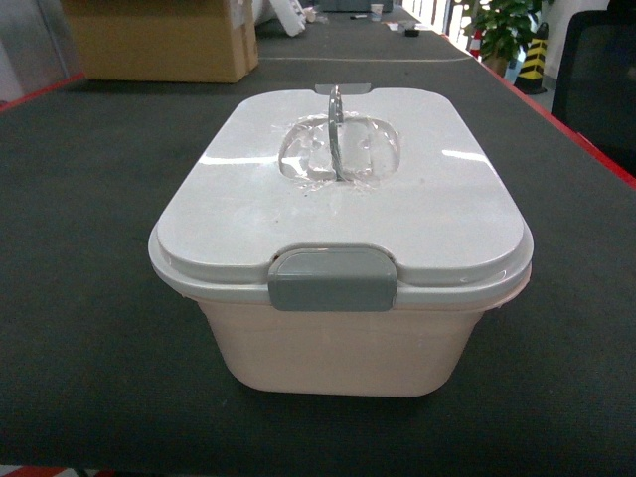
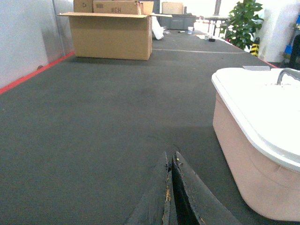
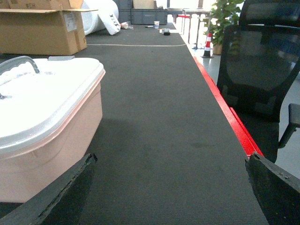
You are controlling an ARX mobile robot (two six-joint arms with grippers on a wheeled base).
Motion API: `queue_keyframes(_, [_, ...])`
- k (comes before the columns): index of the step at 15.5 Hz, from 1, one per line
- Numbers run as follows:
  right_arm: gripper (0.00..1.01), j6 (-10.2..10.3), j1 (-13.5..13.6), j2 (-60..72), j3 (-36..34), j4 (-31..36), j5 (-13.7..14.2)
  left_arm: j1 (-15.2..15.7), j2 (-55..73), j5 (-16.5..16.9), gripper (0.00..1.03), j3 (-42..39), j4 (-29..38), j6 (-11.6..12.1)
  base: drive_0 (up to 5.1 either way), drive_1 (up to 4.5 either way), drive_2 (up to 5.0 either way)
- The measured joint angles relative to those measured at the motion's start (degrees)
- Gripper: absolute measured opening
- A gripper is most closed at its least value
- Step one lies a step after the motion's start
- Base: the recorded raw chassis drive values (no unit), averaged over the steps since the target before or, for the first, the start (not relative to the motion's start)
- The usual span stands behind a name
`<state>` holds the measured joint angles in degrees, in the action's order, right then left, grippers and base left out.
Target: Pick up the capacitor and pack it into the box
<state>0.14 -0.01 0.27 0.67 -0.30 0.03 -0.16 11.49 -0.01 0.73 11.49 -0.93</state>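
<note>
Searching every view, I find no capacitor; the box (image 1: 343,338) sits mid-table (image 1: 89,298), lid (image 1: 338,189) down, clasp (image 1: 331,279) closed. My left claw (image 2: 171,187) is pressed together, my right claw (image 3: 168,187) spread wide. Reaching blind risks knocking the box, since packing needs that lid open.

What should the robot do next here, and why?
Probably bring the right gripper, fingers wide open, to the grey clasp and unlatch it. The white lid sits closed on the box, and no capacitor shows anywhere. The left gripper is shut.
</note>
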Motion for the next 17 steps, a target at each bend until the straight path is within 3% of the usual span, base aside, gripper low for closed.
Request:
queue_keyframes(2, [0.98, 0.0, 0.0, 0.0, 0.0, 0.0, 0.0, 0.0, -1.3, 0.0, 0.02, 0.0, -1.3, 0.0, 0.0, 0.0, 0.0])
queue_keyframes(4, [0.98, 0.0, 0.0, 0.0, 0.0, 0.0, 0.0, 0.0, -9.2, 0.0, 0.02, 0.0, -12.3, 0.0, 0.0, 0.0, 0.0])
queue_keyframes(8, [0.98, 0.0, 0.0, 0.0, 0.0, 0.0, 0.0, 0.0, -10.9, 0.0, 0.02, 0.1, -11.5, 0.1, 0.0, 0.0, 0.0])
queue_keyframes(9, [0.98, 0.0, 0.0, 0.0, 0.0, 0.0, 0.0, 0.0, -10.9, 0.0, 0.07, 0.0, -11.8, 0.1, 0.0, 0.0, 0.0])
queue_keyframes(17, [0.98, 0.0, 0.0, 0.0, 0.0, 0.0, 0.0, 0.1, -10.9, 0.0, 0.86, 0.0, -11.7, 0.1, 0.0, 0.0, 0.0])
